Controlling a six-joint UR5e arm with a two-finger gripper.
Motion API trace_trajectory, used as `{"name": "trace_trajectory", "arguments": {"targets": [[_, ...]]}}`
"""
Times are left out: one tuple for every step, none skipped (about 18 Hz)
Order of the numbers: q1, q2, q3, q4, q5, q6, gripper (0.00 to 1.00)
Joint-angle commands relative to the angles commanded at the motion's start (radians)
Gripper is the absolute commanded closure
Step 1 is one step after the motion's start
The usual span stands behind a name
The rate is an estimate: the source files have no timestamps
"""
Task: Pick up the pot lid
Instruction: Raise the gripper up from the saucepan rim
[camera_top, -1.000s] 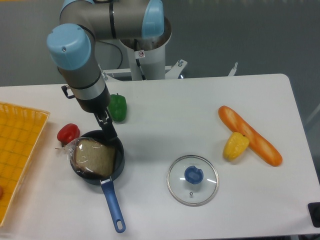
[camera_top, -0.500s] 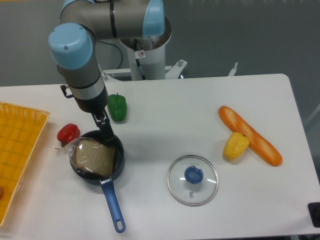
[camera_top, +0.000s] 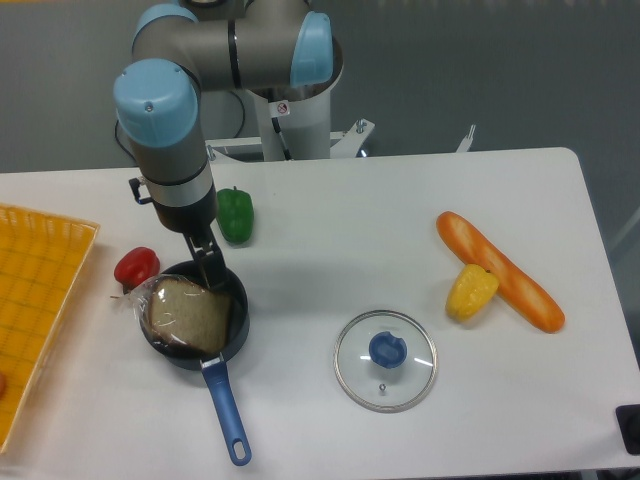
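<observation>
The pot lid (camera_top: 361, 381) is a clear glass disc with a steel rim and a blue knob (camera_top: 388, 349), lying flat on the table in the lower middle of the view. To its upper left, my gripper (camera_top: 209, 264) points down over the back right part of the black pan, well apart from the lid. Its dark fingertips overlap in this view, so their spacing cannot be made out.
The black pan (camera_top: 240, 330) holds a brown item in clear plastic, and its blue handle (camera_top: 227, 412) points frontward. A red pepper toy (camera_top: 137, 268), a green pepper toy (camera_top: 235, 216), a yellow toy (camera_top: 472, 292), a long orange-brown loaf (camera_top: 500, 271) and an orange crate (camera_top: 40, 290) surround it.
The arm's wrist has swung a little to the right and stands more upright, while the fingertips have hardly shifted over the pan. The lid and other objects have not moved.
</observation>
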Motion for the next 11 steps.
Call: {"name": "trace_trajectory", "arguments": {"targets": [[-0.002,0.0,0.0,0.0,0.0,-0.002,0.0],[-0.003,-0.002,0.0,0.0,-0.002,-0.003,0.0],[-0.005,-0.002,0.0,0.0,-0.003,-0.015,0.0],[-0.005,-0.003,0.0,0.002,-0.011,-0.038,0.0],[-0.005,-0.005,0.0,0.005,-0.018,-0.057,0.0],[-0.005,-0.009,0.0,0.008,-0.018,-0.058,0.0],[-0.005,-0.012,0.0,0.017,-0.017,-0.058,0.0],[-0.005,-0.015,0.0,0.021,-0.017,-0.058,0.0],[-0.002,-0.021,0.003,0.031,-0.017,-0.06,0.0],[0.004,-0.025,0.011,0.037,-0.026,-0.061,0.0],[0.009,-0.029,0.018,0.035,-0.04,-0.066,0.0]]}}
